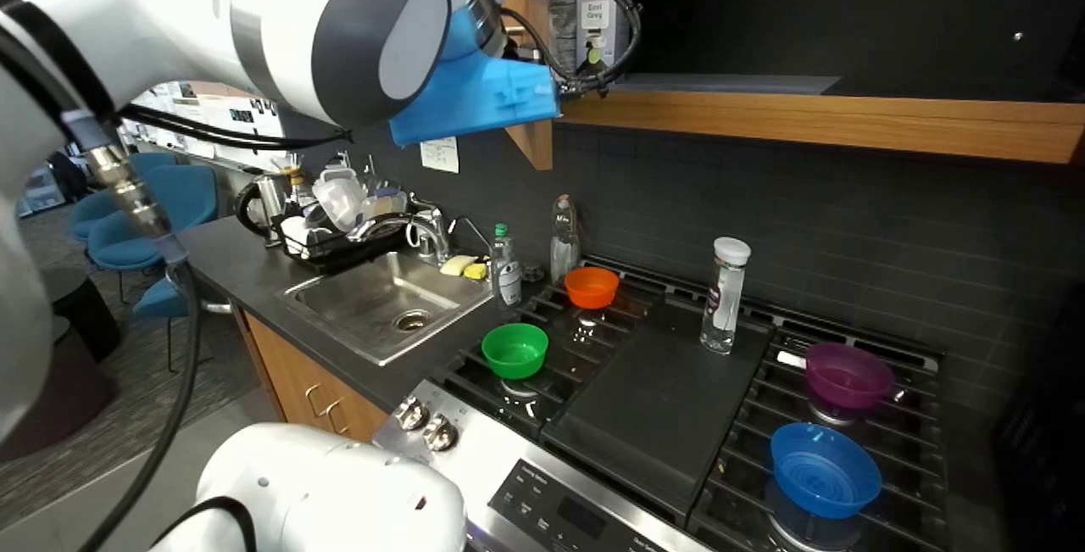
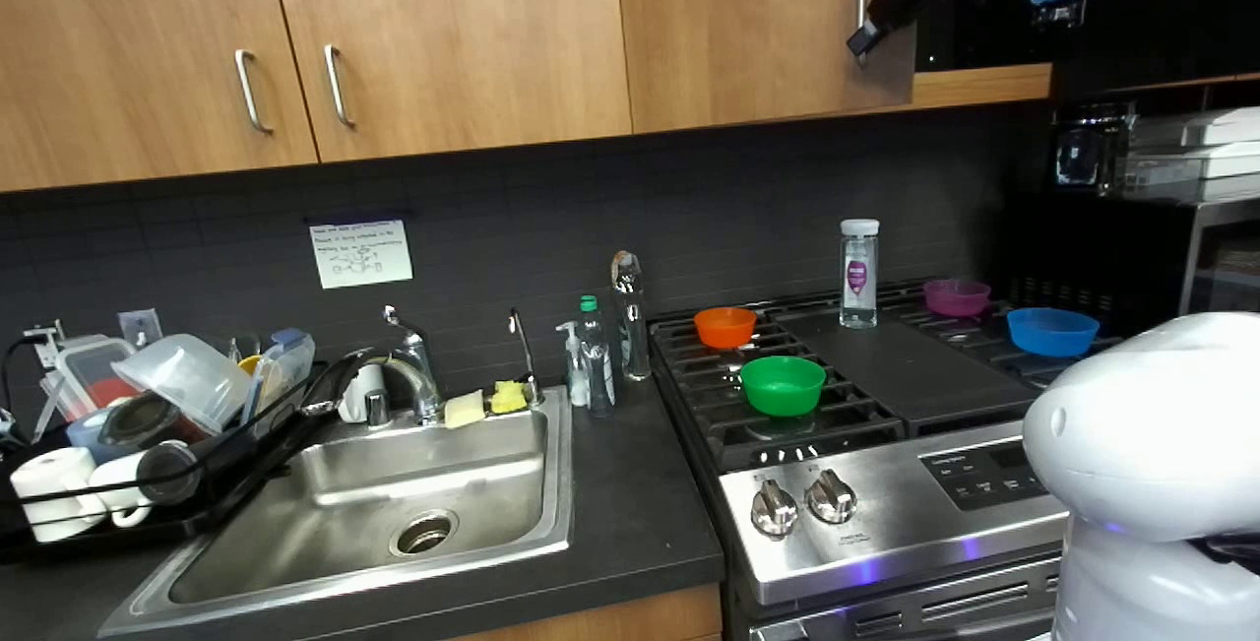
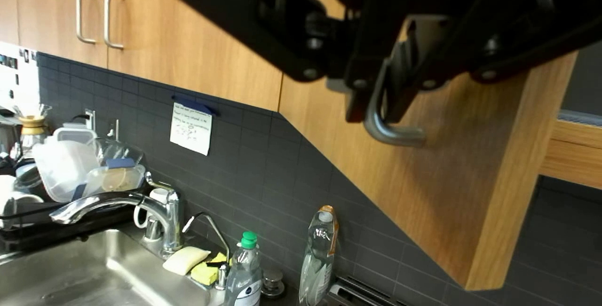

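Clenched on a metal handle (image 3: 397, 136)

Nearest in the wrist view, at twelve o'clock: black jaws, clenched on the handle, with the lower bend showing just below them. Place of the handle: just off the middle of that view, toward three o'clock; in an exterior view, up toward one o'clock. Right behind, and bearing it: a wooden door (image 3: 447, 198), standing open, with a lower corner at five o'clock from the handle. Past the door in an exterior view, inside the cabinet (image 1: 814, 122): a box (image 1: 596, 16), partly hidden.

Lower and farther off, on the dark counter (image 2: 635, 503): by the wrist view, a clear bottle (image 3: 319, 254) at seven o'clock from the handle, then a green-capped bottle (image 3: 247, 270) between seven and eight. Round at eight: two sponges (image 3: 186, 260), a tap (image 3: 174, 221) and the steel sink (image 3: 75, 273). Beyond those, between eight and nine: a loaded rack (image 3: 33, 231). At nine, flat on the dark wall (image 3: 254, 174): a written note (image 3: 190, 128).

Below too, on the stove (image 1: 485, 442), by the clock round a black plate (image 1: 653, 416) in an exterior view: a blue bowl (image 1: 824, 471) at four, a purple bowl (image 1: 848, 376) at three, a green bowl (image 1: 515, 350) near ten. On the plate itself, toward one: a white-lidded bottle (image 1: 723, 306), standing upright. Beyond the plate, at eleven: an orange bowl (image 1: 592, 287). Farthest in that view, at nine o'clock from its middle: blue chairs (image 1: 191, 200).
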### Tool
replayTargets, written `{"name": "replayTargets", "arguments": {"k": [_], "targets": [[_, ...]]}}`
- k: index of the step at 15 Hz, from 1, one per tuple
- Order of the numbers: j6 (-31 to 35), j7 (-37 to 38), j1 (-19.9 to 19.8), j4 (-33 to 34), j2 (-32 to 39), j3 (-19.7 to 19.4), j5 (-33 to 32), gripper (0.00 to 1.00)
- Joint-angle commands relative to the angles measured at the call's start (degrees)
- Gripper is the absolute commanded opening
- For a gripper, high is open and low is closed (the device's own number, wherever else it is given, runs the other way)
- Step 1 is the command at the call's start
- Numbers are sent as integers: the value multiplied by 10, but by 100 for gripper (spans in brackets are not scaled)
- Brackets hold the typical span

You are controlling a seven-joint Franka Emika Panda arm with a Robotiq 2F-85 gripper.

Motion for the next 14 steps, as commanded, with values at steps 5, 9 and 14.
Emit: {"name": "replayTargets", "arguments": {"k": [5,9,14], "targets": [[-37,28,51,-35,-24,33,-1,3],[-34,55,53,-44,-39,52,-3,4],[-26,89,55,-53,-52,77,-10,5]]}}
